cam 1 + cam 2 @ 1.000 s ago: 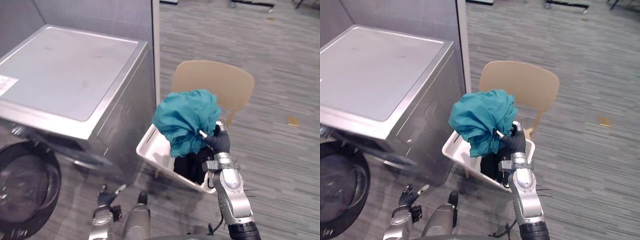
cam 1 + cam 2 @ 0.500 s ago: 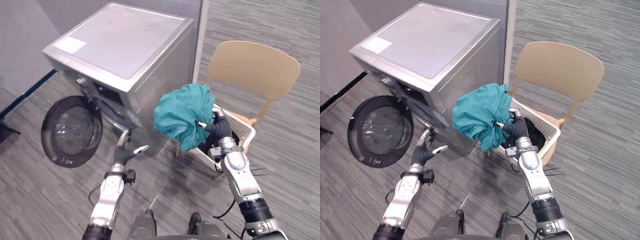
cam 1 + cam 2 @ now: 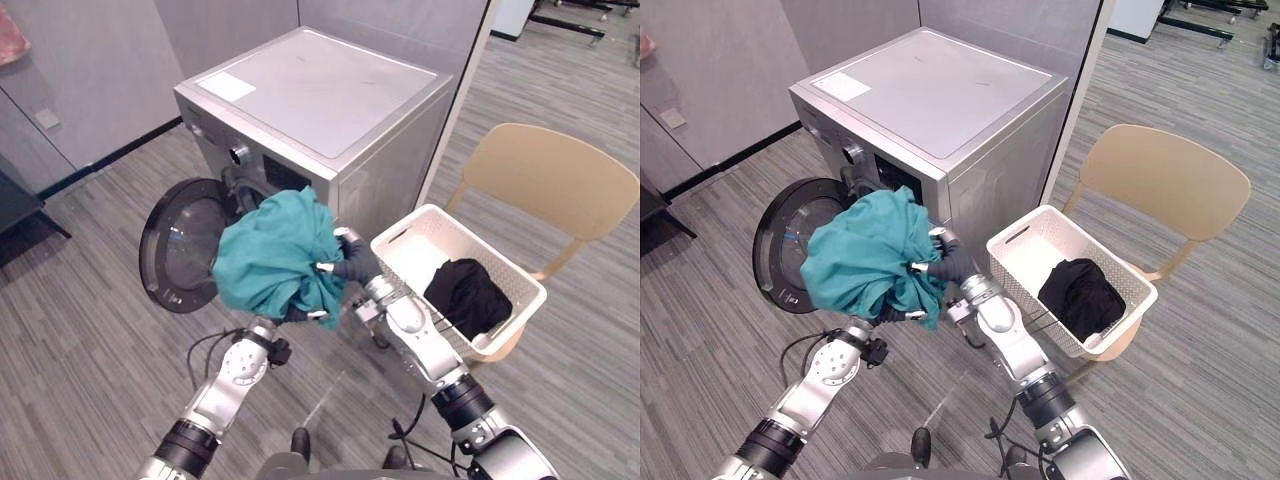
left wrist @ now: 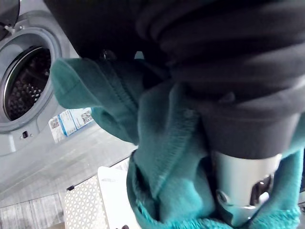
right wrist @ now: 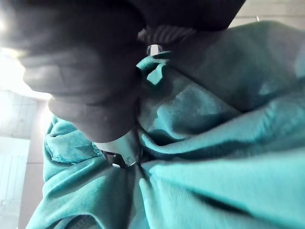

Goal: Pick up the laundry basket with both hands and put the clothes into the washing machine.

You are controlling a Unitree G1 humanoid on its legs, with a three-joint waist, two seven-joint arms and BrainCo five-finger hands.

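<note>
1. The left hand (image 4: 243, 176) comes up under the lower edge of a teal garment (image 3: 270, 255). It is buried in the cloth, so I cannot tell whether it grips the cloth or merely props it.
2. The teal garment hangs bunched in the air between the two hands, in front of the washing machine's opening and clear of the basket.
3. The right hand (image 3: 350, 268) is clamped on the garment's right side, its fingers curled into the folds.
4. Just to the right, a white laundry basket (image 3: 400, 235) sits tilted on the seat of a tan chair (image 3: 555, 180). Inside it lies a black garment (image 3: 468, 295), heaped against the right-hand end.
5. The washing machine's round door (image 3: 175, 240) stands swung open to the left; the left wrist view shows its drum (image 4: 26, 81) dark inside.
6. The silver washing machine (image 3: 320, 100) stands behind the garment, against a grey wall.
</note>
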